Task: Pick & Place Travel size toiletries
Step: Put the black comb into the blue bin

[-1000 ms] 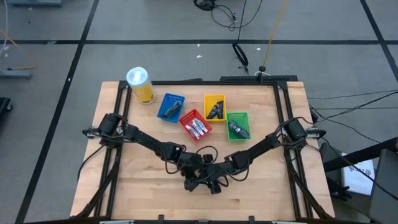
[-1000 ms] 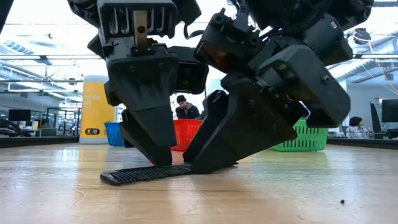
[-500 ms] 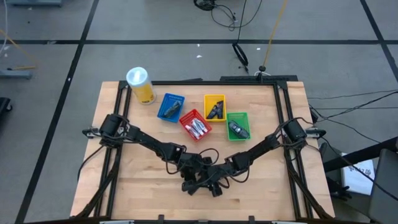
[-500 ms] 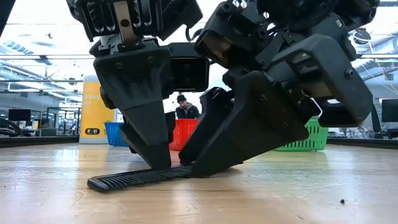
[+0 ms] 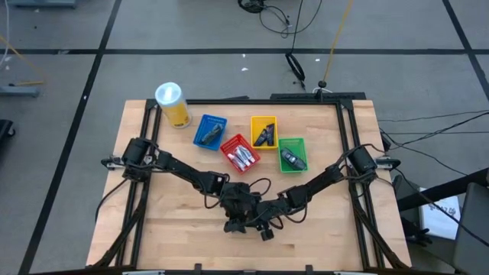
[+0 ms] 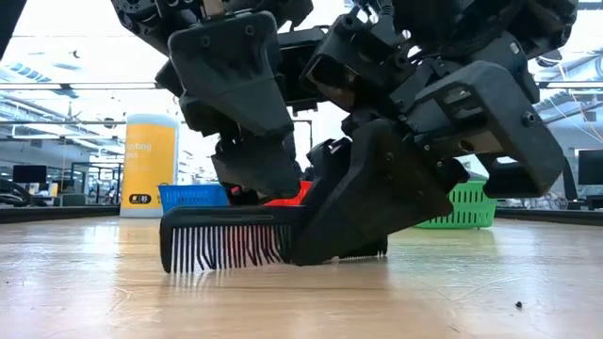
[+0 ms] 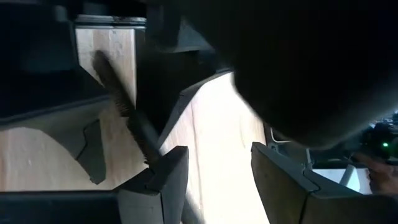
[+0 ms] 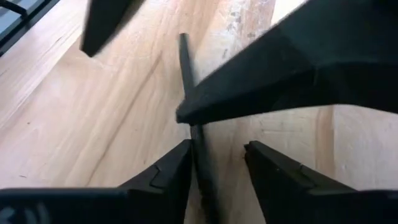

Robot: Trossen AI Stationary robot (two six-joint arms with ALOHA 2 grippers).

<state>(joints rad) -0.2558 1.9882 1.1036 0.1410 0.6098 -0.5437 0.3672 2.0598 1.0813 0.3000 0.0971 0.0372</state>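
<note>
The thin black plastic comb [image 6: 226, 243] stands on its teeth on the light wooden bench [image 6: 94, 292], near the front middle, with its long axis running across the low view and its spine on top. Both arms meet over it. The right pincer [image 8: 214, 158] has one finger on each side of the comb's spine, which lies between them along the direction the fingers point; they are narrow but I cannot tell whether they already press on it. In the low view this pincer covers the comb's right end, and the free toothed part sticks out to the left. The left pincer [image 6: 250, 151] hangs above the spine near the middle; its fingers [image 7: 161, 186] stand apart, and the comb passes beside one finger rather than clearly between the two, so I judge that it neither steadies the comb nor grips it. The right arm seems better placed to lift. The small blue [image 5: 210, 131], red [image 5: 240, 152], yellow [image 5: 263, 131] and green [image 5: 292, 153] plastic baskets stand well behind, towards the far edge.
</note>
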